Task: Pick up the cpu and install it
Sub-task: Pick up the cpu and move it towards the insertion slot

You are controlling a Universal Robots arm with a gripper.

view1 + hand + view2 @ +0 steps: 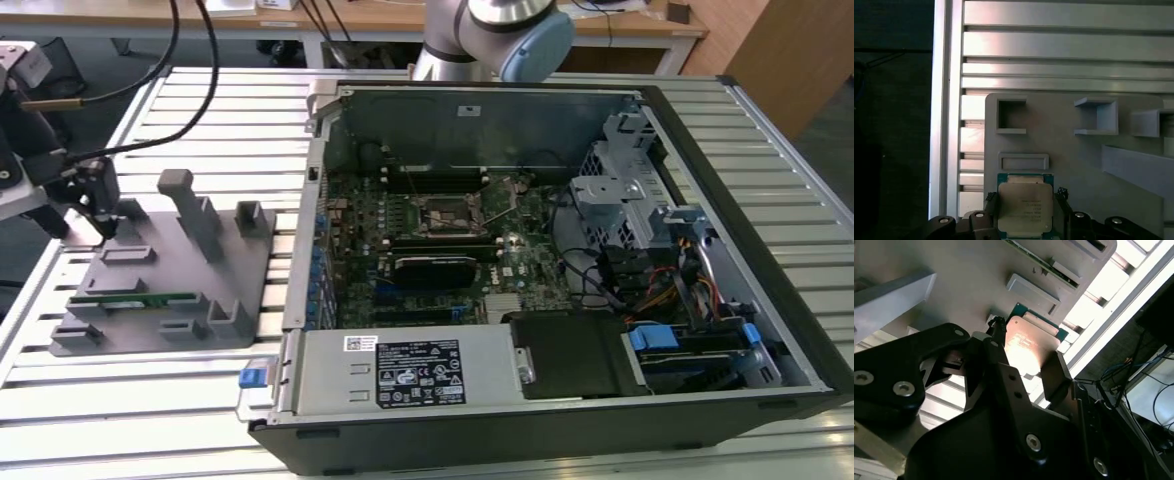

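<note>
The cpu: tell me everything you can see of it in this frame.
The cpu is a small flat square chip. Its dull silver metal top carries faint print, and the green board under it shows as a thin rim. It is held flat, metal side up, above the grey fixture plate's edge, near a low rectangular ridge. The claw grips it at two opposite edges.

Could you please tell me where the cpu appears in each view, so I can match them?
Exterior view: too small to tell; the gripper stands over the grey fixture plate's corner, at the exterior view's left.
First wrist view: the cpu is held metal side up above the plate, in the gripper.
Second wrist view: the cpu sits in the gripper, glare on its top.
Shared landmark: the grey fixture plate's raised pockets.
</note>
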